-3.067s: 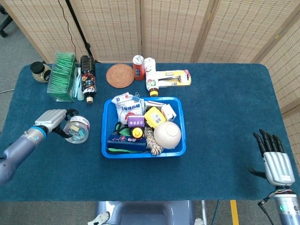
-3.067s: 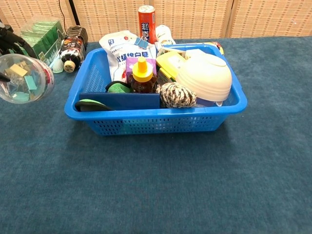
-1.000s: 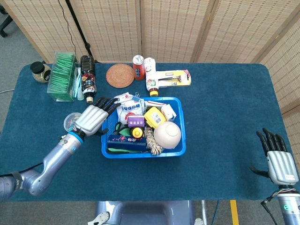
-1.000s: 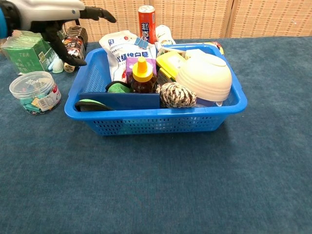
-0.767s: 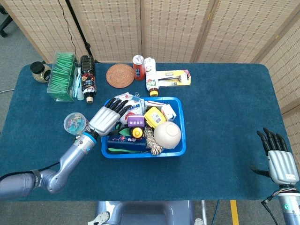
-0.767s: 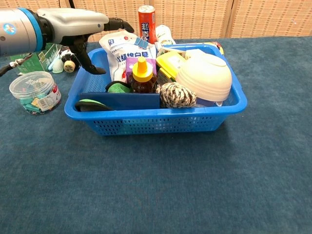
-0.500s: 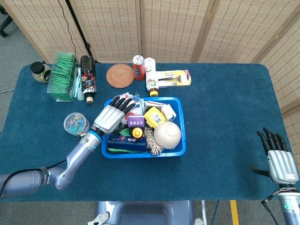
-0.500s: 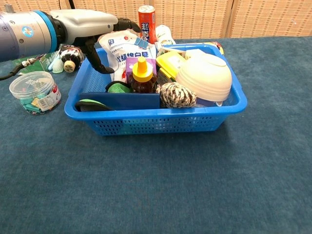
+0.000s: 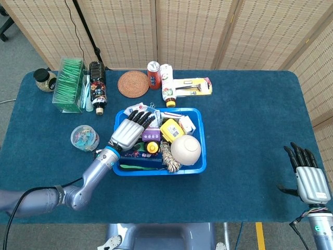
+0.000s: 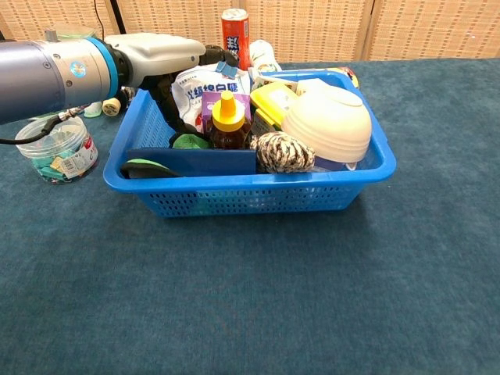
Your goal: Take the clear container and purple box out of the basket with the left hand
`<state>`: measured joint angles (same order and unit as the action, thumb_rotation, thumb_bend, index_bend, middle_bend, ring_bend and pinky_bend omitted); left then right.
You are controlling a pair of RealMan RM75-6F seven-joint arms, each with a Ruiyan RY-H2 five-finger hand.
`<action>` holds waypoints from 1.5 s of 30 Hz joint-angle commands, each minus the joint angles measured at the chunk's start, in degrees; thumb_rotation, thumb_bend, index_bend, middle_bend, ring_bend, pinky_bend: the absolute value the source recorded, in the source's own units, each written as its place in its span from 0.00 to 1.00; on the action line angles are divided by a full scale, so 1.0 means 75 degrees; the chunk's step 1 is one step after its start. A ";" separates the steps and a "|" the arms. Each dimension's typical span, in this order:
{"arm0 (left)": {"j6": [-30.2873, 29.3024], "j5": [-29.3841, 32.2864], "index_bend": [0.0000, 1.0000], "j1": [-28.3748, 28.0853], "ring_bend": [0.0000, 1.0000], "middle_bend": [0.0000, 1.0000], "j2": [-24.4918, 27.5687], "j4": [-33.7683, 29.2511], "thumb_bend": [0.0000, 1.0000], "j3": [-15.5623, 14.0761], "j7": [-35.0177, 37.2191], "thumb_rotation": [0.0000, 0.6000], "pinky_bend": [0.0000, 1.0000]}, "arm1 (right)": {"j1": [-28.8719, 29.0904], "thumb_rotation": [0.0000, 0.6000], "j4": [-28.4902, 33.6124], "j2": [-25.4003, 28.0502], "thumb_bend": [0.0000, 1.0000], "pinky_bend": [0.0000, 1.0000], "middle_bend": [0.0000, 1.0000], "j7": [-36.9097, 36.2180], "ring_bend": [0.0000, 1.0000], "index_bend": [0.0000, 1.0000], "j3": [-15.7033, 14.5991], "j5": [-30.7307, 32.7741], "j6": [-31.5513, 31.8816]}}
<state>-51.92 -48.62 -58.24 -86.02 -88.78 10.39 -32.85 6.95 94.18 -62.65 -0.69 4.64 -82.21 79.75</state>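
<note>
Already the clear container (image 9: 85, 138) stands on the surface left of the basket (image 9: 200, 165), so half my job is done. My left robot hand (image 9: 130, 130) has swung back over the basket, fingers spread and empty, toward the purple box (image 9: 151, 135) inside. Far right of the basket, my right robot hand (image 9: 308, 177) rests spread, idle.

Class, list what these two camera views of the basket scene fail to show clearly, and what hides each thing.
- Purple box: chest view, mostly behind the yellow-capped bottle.
- White bag: head view, largely covered by the left hand.
- Clear container: chest view, top partly hidden by the left arm's cable.
- Right hand: head view only; its palm side is unseen.
</note>
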 commanded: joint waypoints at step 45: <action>-0.0755 0.0268 0.41 -0.0463 0.38 0.40 -0.1272 0.1181 0.35 0.0336 -0.0560 1.00 0.39 | 0.0051 1.00 -0.0078 0.0070 0.00 0.00 0.00 -0.0407 0.00 0.00 0.0017 0.0053 -0.0129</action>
<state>-57.55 -46.59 -61.74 -95.53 -79.91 12.87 -37.03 7.33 93.60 -62.13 -3.74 4.77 -81.80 78.78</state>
